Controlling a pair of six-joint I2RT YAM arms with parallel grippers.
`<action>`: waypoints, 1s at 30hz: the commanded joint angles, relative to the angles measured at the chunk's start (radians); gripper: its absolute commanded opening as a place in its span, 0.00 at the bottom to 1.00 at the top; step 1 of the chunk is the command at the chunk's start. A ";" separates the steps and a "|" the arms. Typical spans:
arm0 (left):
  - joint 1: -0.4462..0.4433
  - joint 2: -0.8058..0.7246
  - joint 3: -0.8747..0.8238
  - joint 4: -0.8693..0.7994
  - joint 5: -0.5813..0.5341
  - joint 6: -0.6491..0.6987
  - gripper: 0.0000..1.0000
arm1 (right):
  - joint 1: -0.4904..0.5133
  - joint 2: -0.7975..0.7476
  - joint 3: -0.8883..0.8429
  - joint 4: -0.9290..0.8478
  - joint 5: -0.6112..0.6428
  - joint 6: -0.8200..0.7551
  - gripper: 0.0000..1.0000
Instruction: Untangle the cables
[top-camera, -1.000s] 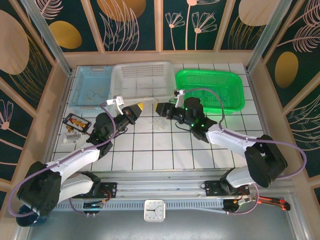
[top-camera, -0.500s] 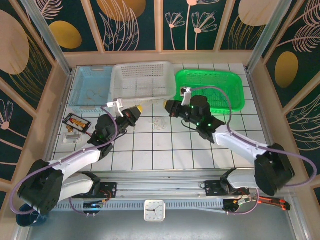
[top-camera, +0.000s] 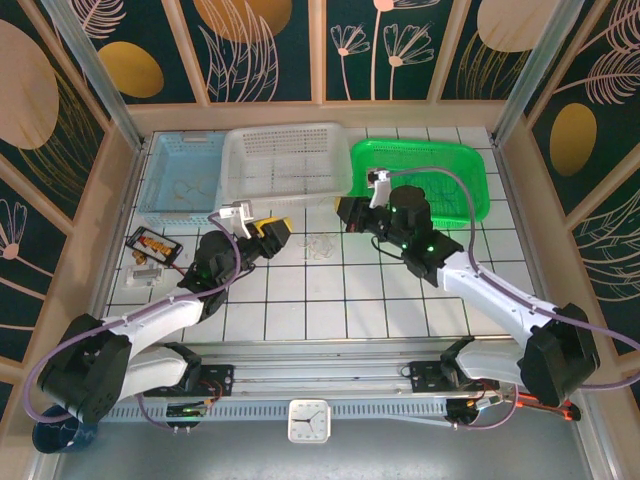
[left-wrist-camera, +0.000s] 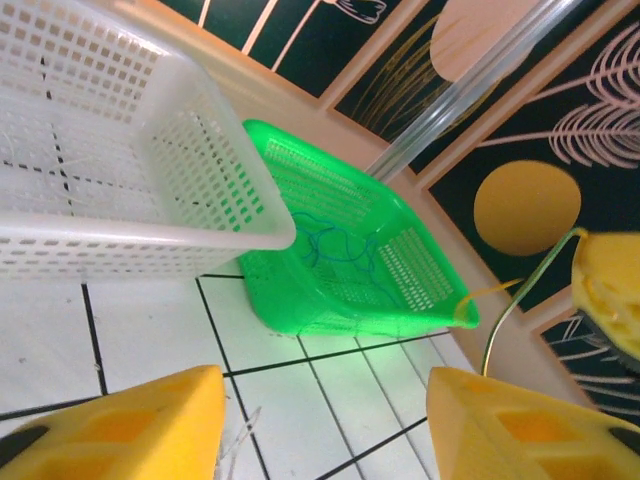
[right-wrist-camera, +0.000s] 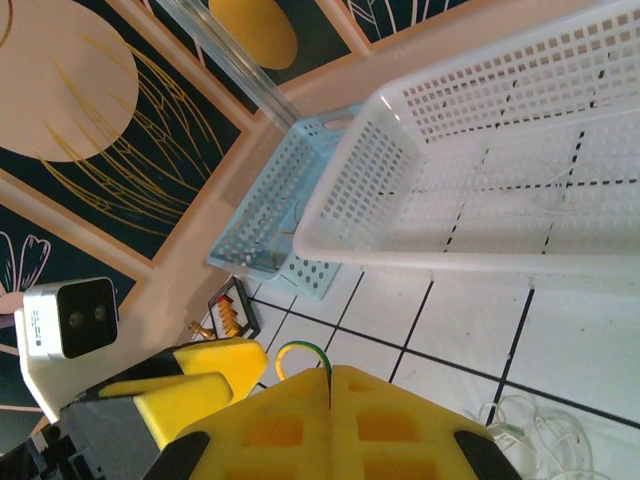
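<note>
On tiles (top-camera: 300, 300), thin looped cables (top-camera: 320, 246); left claw (left-wrist-camera: 325, 400) open, empty; right claw (right-wrist-camera: 328, 375) pinches wire (right-wrist-camera: 300, 348).

Three baskets are sitting in a row along the desk (top-camera: 330, 300) at twelve o'clock: one blue basket (top-camera: 150, 190), one white basket (top-camera: 285, 130) and one green basket (top-camera: 440, 215). Two arms are reaching in from six o'clock, one left arm (top-camera: 165, 315) and one right arm (top-camera: 490, 290). Each is carrying one tool, making two: the left tool (top-camera: 270, 228) and the right tool (top-camera: 345, 212). One loose tangle of cables (top-camera: 320, 245) is lying near the desk's centre, and one thin wire (right-wrist-camera: 302, 344) is hanging pinched in the right tool. One black tray (top-camera: 133, 238) is lying at nine o'clock. One clock (top-camera: 308, 420) is sitting at six o'clock, below the desk's near edge.
</note>
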 joint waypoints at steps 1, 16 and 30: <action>0.003 -0.011 0.001 -0.011 0.017 0.059 0.66 | -0.004 0.020 0.062 -0.070 0.011 -0.092 0.00; 0.003 -0.002 0.087 -0.031 0.083 0.156 0.82 | 0.043 0.036 0.115 -0.145 -0.003 -0.144 0.00; 0.004 0.038 0.278 -0.388 0.175 0.488 0.69 | 0.117 0.091 0.211 -0.296 0.024 -0.279 0.00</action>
